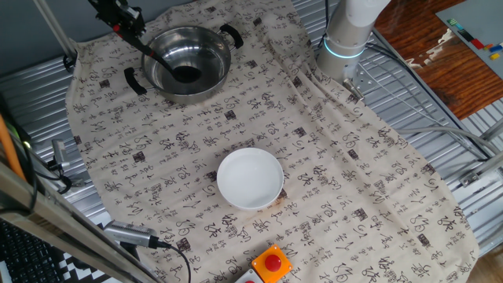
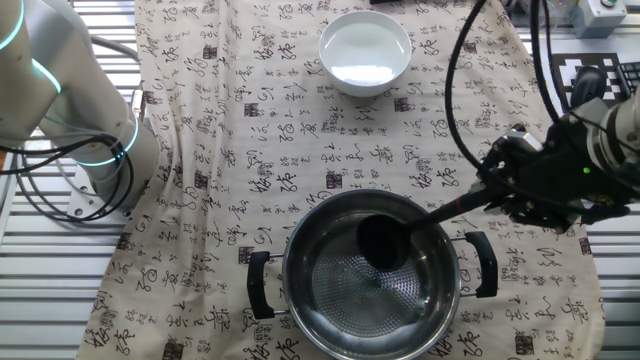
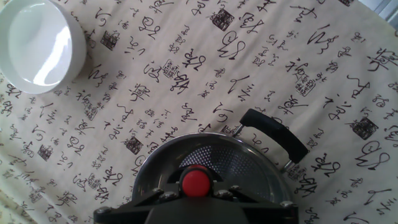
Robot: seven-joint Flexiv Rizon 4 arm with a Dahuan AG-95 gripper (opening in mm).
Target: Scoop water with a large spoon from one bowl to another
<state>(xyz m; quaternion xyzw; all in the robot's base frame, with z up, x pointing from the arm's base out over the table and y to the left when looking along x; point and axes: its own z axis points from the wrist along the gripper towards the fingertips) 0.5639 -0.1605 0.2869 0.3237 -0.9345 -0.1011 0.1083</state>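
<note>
The black large spoon has its round scoop (image 2: 380, 241) down inside the shiny steel pot (image 2: 330, 300), over the pot's floor. Its thin handle (image 2: 452, 208) slants up over the rim to my gripper (image 2: 500, 190), which is shut on it. In the hand view the spoon's red tip (image 3: 196, 182) sits between the jaws, with the steel pot (image 3: 249, 163) right below. The plain white bowl (image 1: 250, 178) stands apart on the cloth nearer the table's front, also visible as the white bowl (image 3: 37, 43) at the hand view's upper left.
A patterned cloth (image 1: 338, 157) covers the table. The arm's base (image 1: 346, 35) stands at the back right. A red button box (image 1: 272, 262) sits at the front edge, and cables and a rail (image 1: 47, 165) run along the left side.
</note>
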